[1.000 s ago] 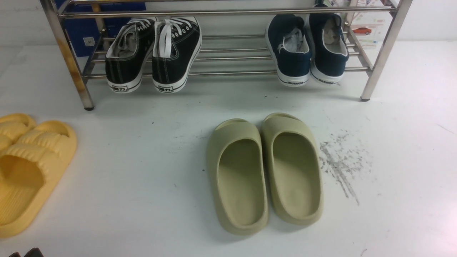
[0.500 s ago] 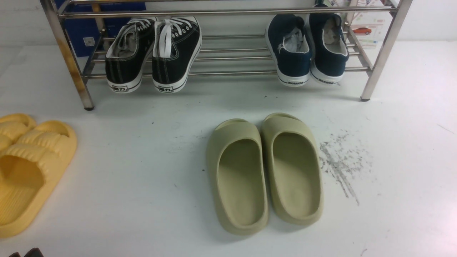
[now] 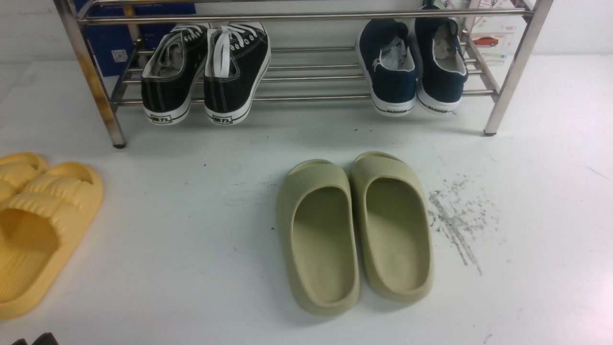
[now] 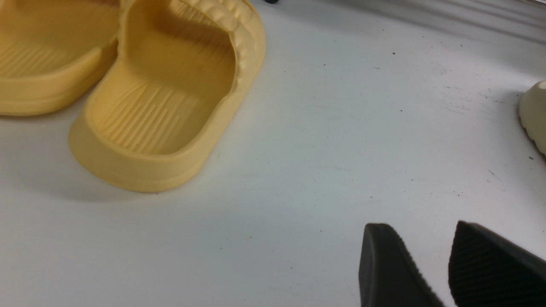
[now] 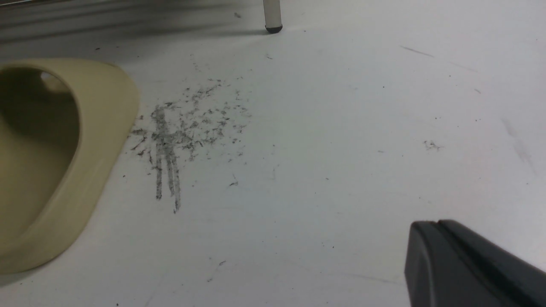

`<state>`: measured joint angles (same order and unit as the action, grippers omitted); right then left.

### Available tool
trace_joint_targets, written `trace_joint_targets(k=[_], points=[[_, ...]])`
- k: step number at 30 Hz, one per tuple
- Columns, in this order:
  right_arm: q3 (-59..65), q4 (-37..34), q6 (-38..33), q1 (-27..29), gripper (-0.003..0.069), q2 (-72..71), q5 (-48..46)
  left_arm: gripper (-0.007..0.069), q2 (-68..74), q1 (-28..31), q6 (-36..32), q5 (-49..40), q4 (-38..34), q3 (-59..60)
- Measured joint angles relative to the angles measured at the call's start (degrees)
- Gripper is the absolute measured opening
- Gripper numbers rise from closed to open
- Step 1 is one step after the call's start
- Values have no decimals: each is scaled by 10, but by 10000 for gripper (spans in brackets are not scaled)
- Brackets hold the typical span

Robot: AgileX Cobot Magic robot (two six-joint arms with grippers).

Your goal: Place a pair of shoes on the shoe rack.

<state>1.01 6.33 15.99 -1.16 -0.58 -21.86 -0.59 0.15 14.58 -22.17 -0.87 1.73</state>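
Note:
The pair of shoes, two navy slip-ons with white soles (image 3: 390,72) (image 3: 440,64), rests side by side on the lower bars of the shoe rack (image 3: 311,98), at its right end, heels toward me. My left gripper (image 4: 420,232) hovers open over bare white floor, with nothing between its fingers, near the yellow slides. My right gripper (image 5: 431,226) is shut and empty, low over the floor to the right of the olive slides. Neither gripper is near the rack.
Black lace-up sneakers (image 3: 206,72) sit on the rack's left end. Two olive slides (image 3: 354,230) lie mid-floor, one showing in the right wrist view (image 5: 51,170). Yellow slides (image 3: 38,225) (image 4: 162,106) lie at the left. Dark scuff marks (image 3: 455,220) lie beside the olive pair. A rack leg (image 5: 272,17) stands beyond.

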Motion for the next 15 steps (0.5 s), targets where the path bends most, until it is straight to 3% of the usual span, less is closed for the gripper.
trace_joint_targets(k=[15], points=[[0,0,0,0,29,0,0,238,0,0,0,2,0,0]])
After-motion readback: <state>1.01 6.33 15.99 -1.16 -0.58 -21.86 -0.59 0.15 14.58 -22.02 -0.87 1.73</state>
